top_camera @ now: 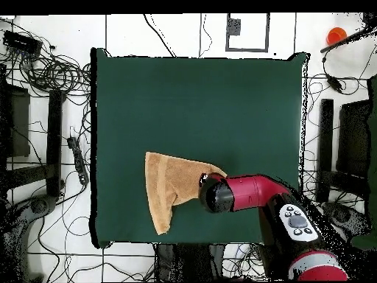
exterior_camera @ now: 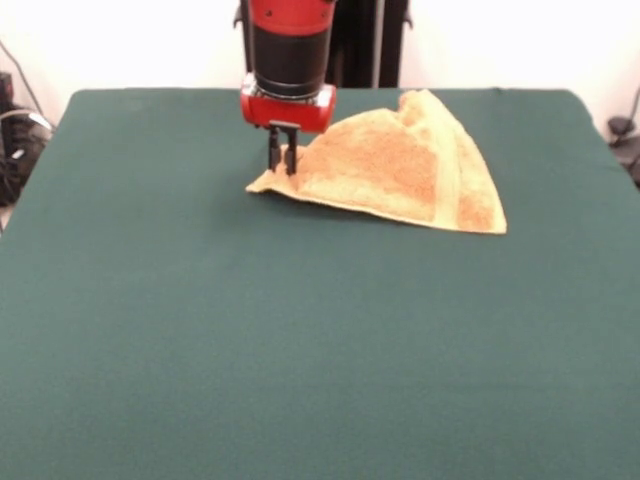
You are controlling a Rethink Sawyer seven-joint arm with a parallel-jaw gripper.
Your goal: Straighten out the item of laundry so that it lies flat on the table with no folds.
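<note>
I am looking at the golden tan-orange terry-cloth towel (exterior_camera: 400, 165), which is lying folded over on itself into a rough triangle rather than flat. In the front view it is sitting in the far half of the large dark green cloth-covered table (exterior_camera: 300, 340), a little toward two o'clock from the table's middle; its peak is rising at twelve o'clock, one corner is pointing to nine o'clock and another to four o'clock. A smoother woven band is running down the slope on the three o'clock side (the fluffy pile is filling the rest).

In the overhead view the towel (top_camera: 166, 184) is lying toward seven o'clock of the table's centre, narrowing to a point at six o'clock, just inside the table (top_camera: 199, 96) edge.

The black two-fingered gripper (exterior_camera: 281, 158) on the red and black arm (exterior_camera: 290, 50) is standing upright at the towel's nine o'clock corner. Its fingers are sitting close together with a thin gap, and a bit of cloth is showing between them; I cannot tell whether they are actually pinching it.
</note>
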